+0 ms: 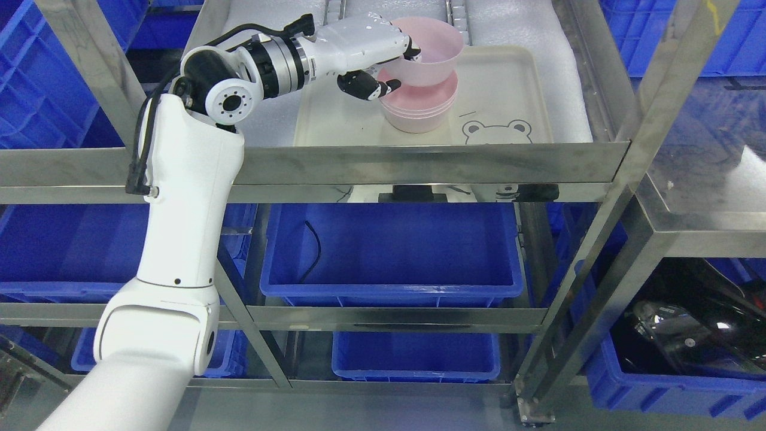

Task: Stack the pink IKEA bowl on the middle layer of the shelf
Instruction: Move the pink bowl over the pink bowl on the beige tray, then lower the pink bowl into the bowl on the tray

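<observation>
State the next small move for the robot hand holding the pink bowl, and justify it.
Probably lower it a little, then let go. The left robot hand grips the top pink bowl by its rim; it sits high and tilted over the stack of pink bowls on the tray, not fully nested.

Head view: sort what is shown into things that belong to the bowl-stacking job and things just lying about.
Part of the job:
- left hand, gripping the top bowl by its rim
- pink bowl held over the stack
- stack of pink bowls
- cream bear tray under the stack
- steel shelf

Just lying about:
- blue bin on the layer below, with a black cable in it
- lower blue bin
</observation>
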Controlling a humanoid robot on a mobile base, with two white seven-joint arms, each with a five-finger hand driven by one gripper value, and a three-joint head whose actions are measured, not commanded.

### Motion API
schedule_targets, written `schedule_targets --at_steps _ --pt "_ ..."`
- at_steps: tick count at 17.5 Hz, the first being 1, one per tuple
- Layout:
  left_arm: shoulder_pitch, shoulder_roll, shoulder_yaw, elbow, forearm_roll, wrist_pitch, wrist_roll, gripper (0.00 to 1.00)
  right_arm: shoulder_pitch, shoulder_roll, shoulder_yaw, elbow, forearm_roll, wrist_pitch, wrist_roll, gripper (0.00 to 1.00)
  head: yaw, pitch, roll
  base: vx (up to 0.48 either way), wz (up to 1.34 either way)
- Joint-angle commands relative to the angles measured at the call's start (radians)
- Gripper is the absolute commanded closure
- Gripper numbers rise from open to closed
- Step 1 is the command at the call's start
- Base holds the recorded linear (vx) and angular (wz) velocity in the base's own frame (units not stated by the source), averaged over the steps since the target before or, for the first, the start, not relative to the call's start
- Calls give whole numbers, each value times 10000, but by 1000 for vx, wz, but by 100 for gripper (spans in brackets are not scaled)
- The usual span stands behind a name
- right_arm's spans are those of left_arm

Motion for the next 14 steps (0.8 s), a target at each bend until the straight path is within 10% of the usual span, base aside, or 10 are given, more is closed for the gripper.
schedule_targets --at_steps 1,14 --pt "17 -343 -371 120 -26 -205 -46 94 231 -175 0 -175 0 -3 -11 0 0 0 0 0 25" --pt "125 -143 -141 -188 -87 -190 -353 88 231 -175 0 -175 0 -3 -11 0 0 0 0 -5 7"
